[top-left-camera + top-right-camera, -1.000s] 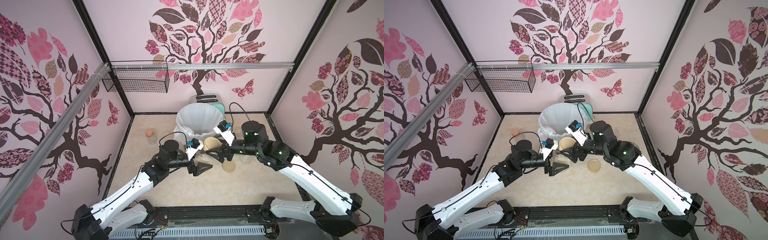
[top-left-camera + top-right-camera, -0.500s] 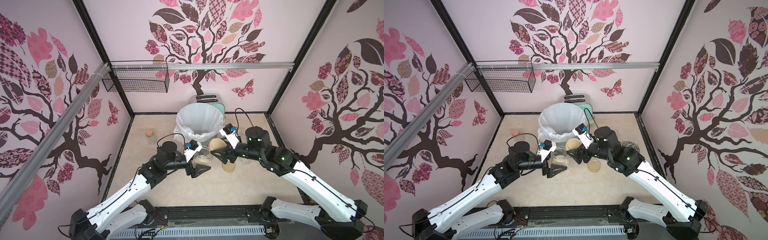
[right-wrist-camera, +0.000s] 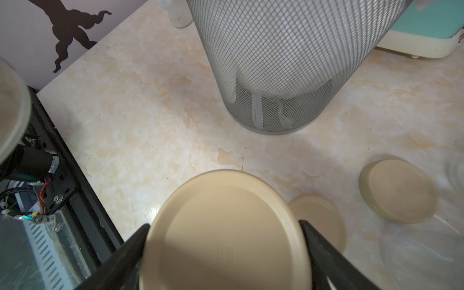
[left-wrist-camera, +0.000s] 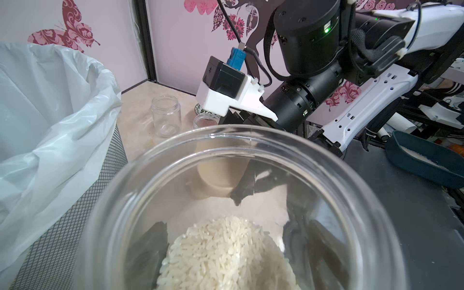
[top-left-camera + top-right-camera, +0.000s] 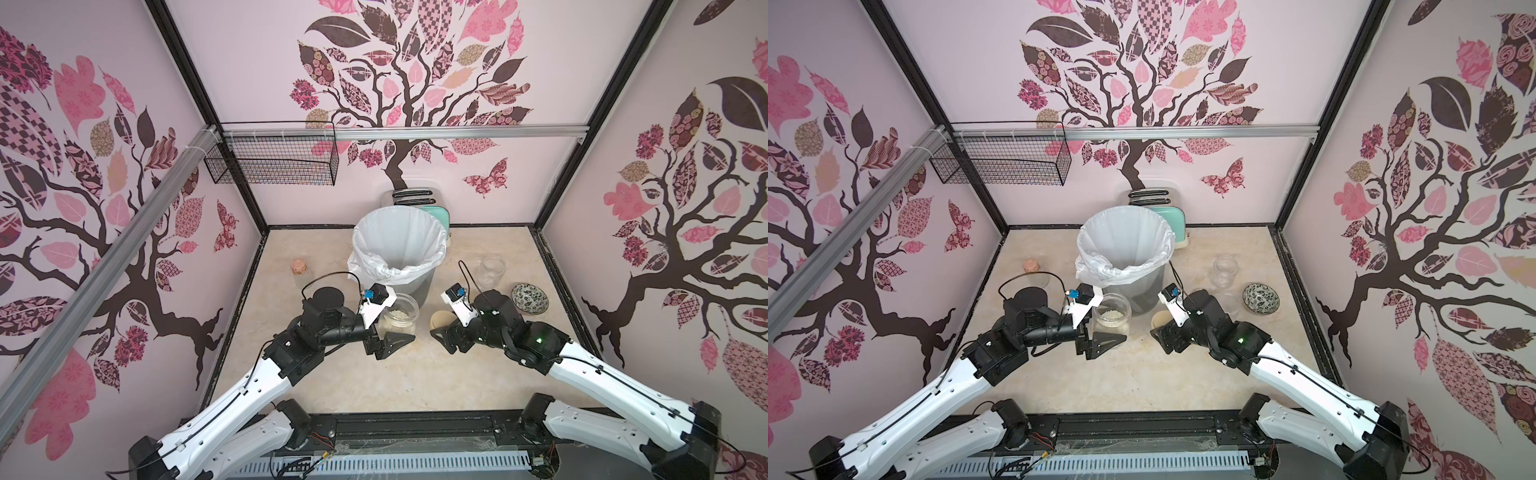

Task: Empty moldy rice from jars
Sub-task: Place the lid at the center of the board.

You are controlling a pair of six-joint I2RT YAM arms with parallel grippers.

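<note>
My left gripper (image 5: 394,329) (image 5: 1106,331) is shut on an open glass jar (image 5: 400,318) (image 5: 1111,318) with moldy rice (image 4: 226,253) heaped in its bottom. The jar is held upright in the air just in front of the bin. In the left wrist view the dark fingers (image 4: 150,248) show through the glass on both sides. My right gripper (image 5: 441,330) (image 3: 223,224) is shut on a round beige lid (image 5: 440,321) (image 3: 226,233), held to the right of that jar. An empty lidless jar (image 5: 492,270) (image 5: 1225,270) stands at the back right.
A mesh bin with a white bag (image 5: 399,245) (image 5: 1125,241) stands at centre back. Two loose beige lids (image 3: 398,190) (image 3: 319,218) lie under my right gripper. A patterned bowl (image 5: 529,297), a cork-stoppered flask (image 5: 298,270) and a teal appliance (image 5: 440,214) are around.
My right gripper has carried the lid away from the jar, toward the front and lower. The left gripper and its jar have barely moved.
</note>
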